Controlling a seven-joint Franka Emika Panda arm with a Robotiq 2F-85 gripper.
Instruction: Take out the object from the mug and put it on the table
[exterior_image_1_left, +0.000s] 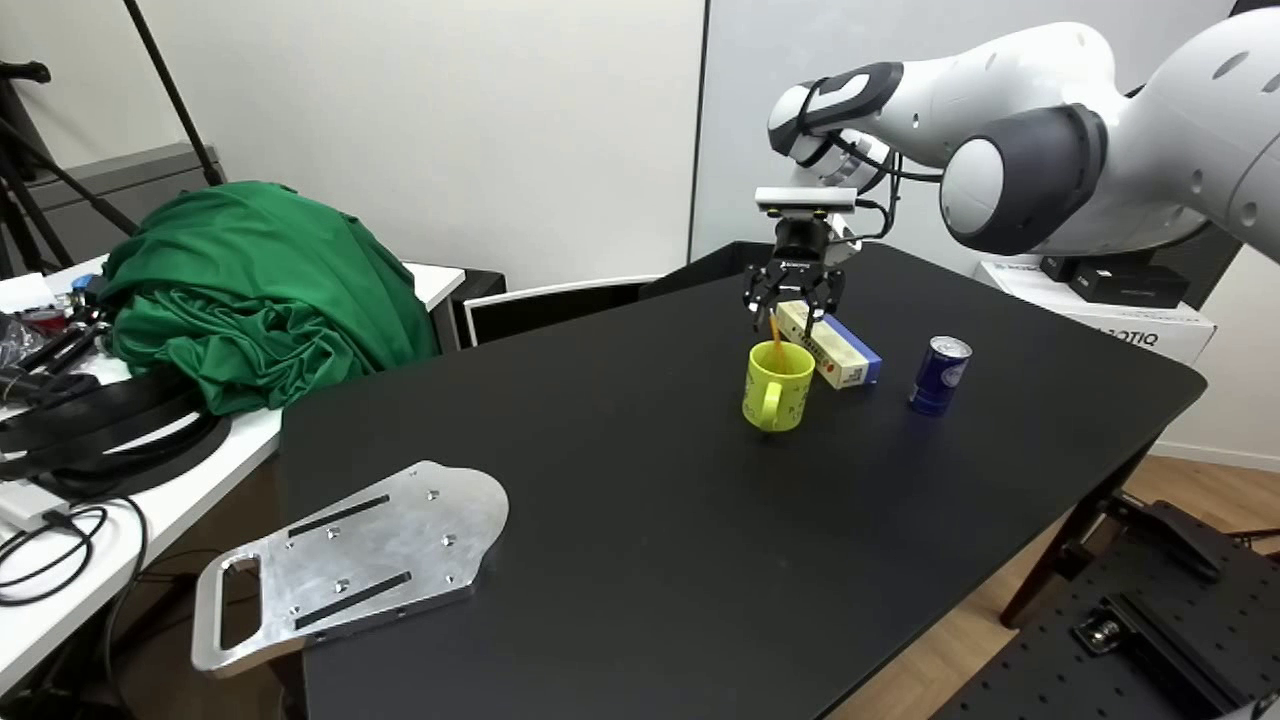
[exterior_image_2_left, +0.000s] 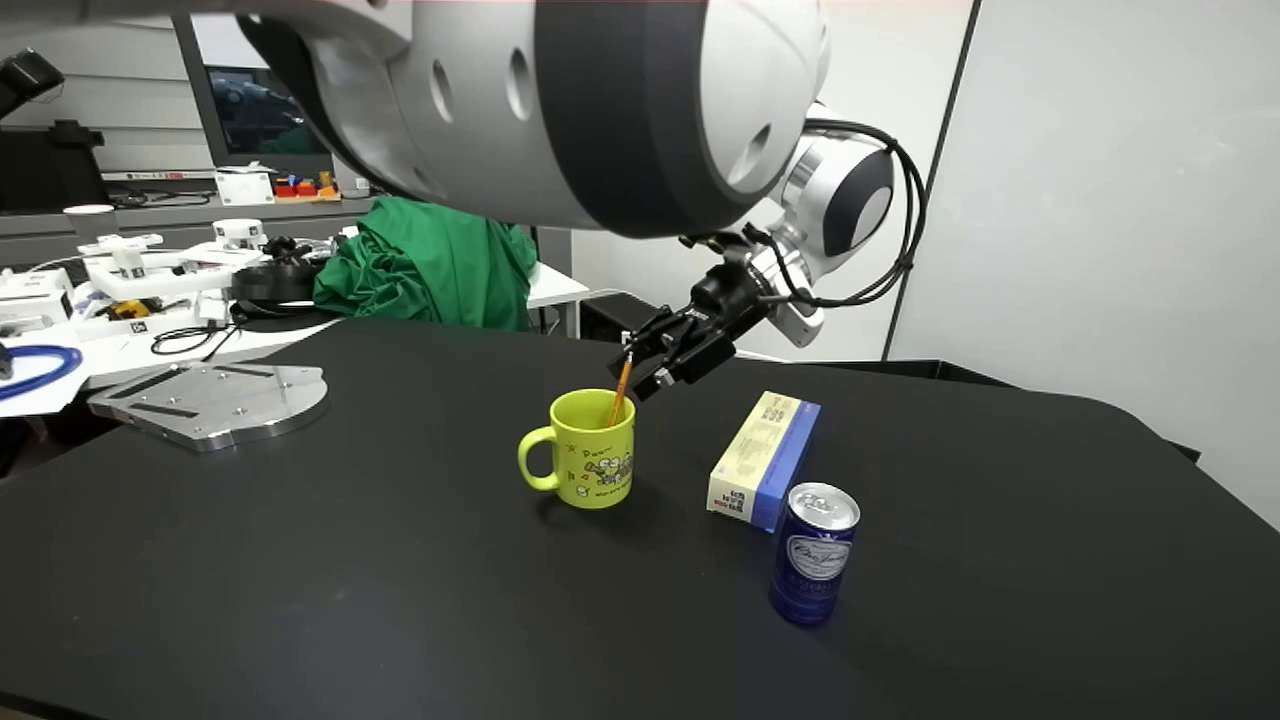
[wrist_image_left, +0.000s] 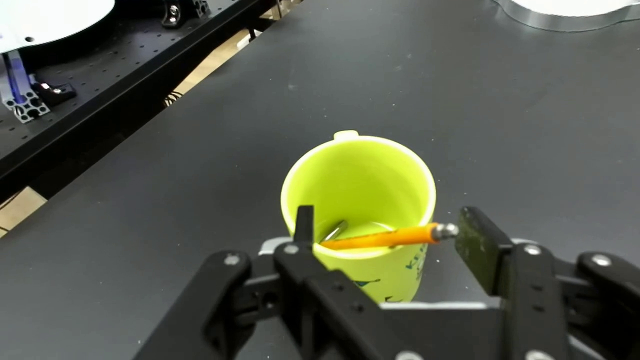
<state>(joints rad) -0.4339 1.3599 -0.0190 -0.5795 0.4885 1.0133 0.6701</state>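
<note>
While in the wrist view the orange stick (wrist_image_left: 390, 237) tilts toward three o'clock inside the mug (wrist_image_left: 360, 195) (handle (wrist_image_left: 346, 134) near twelve), the gripper (wrist_image_left: 386, 220) has its jaws spread apart.

Bright, diffuse light filled both exterior views; a faint shadow lay at the foot of the mug (exterior_image_2_left: 592, 462). In the wrist view, glare whitened the metal plate (wrist_image_left: 575, 7); the gripper (wrist_image_left: 387, 232) appeared slightly blurred.
</note>
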